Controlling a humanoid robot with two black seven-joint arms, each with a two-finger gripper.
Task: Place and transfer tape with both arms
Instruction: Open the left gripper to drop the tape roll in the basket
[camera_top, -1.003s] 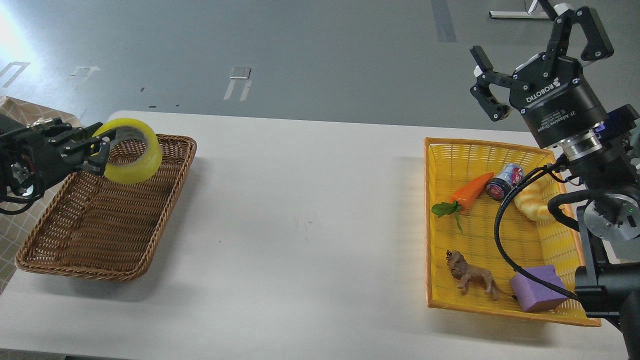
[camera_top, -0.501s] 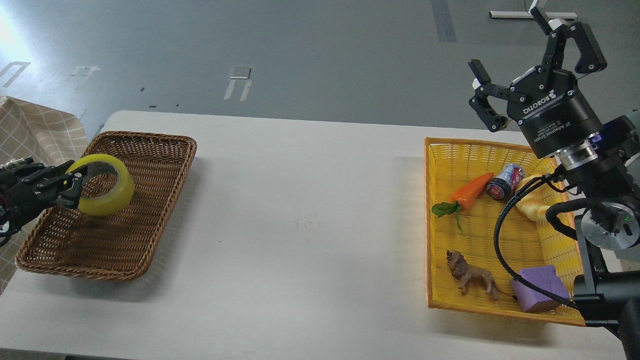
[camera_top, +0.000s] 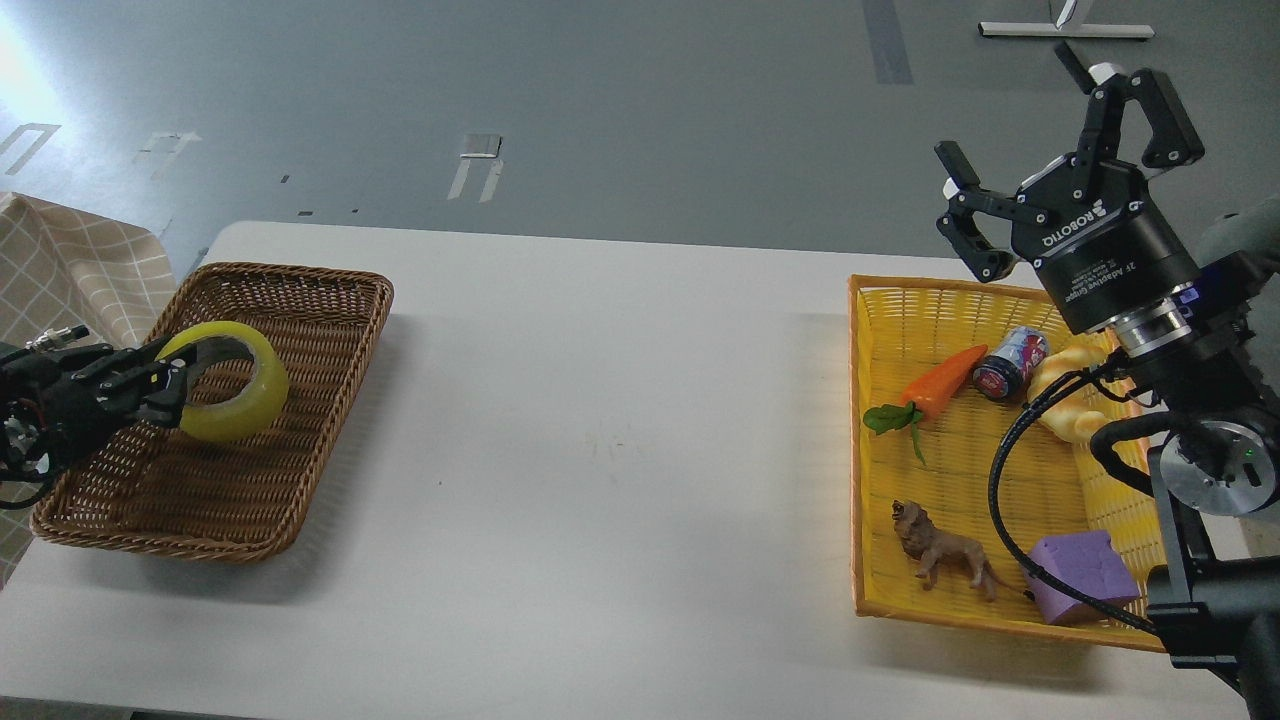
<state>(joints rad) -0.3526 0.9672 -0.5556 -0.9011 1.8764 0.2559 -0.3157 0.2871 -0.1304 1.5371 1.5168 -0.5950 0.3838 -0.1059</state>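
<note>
The yellow tape roll (camera_top: 228, 382) is over the inside of the brown wicker basket (camera_top: 330, 350) at the table's left. My left gripper (camera_top: 172, 385) comes in from the left edge and is shut on the roll's near wall, one finger inside the ring. Whether the roll rests on the basket floor I cannot tell. My right gripper (camera_top: 1050, 130) is open and empty, raised above the far edge of the yellow basket (camera_top: 870, 450) at the right.
The yellow basket holds a toy carrot (camera_top: 938, 384), a small can (camera_top: 1008, 362), a bread toy (camera_top: 1070, 400), a toy lion (camera_top: 940, 555) and a purple block (camera_top: 1080, 577). A checked cloth (camera_top: 60, 270) lies beyond the table's left edge. White tabletop (camera_top: 620, 450) lies between the baskets.
My left gripper carried the tape from above the brown basket's far rim down and back into the basket, then slightly right. My right gripper drifted a little lower and left, still open.
</note>
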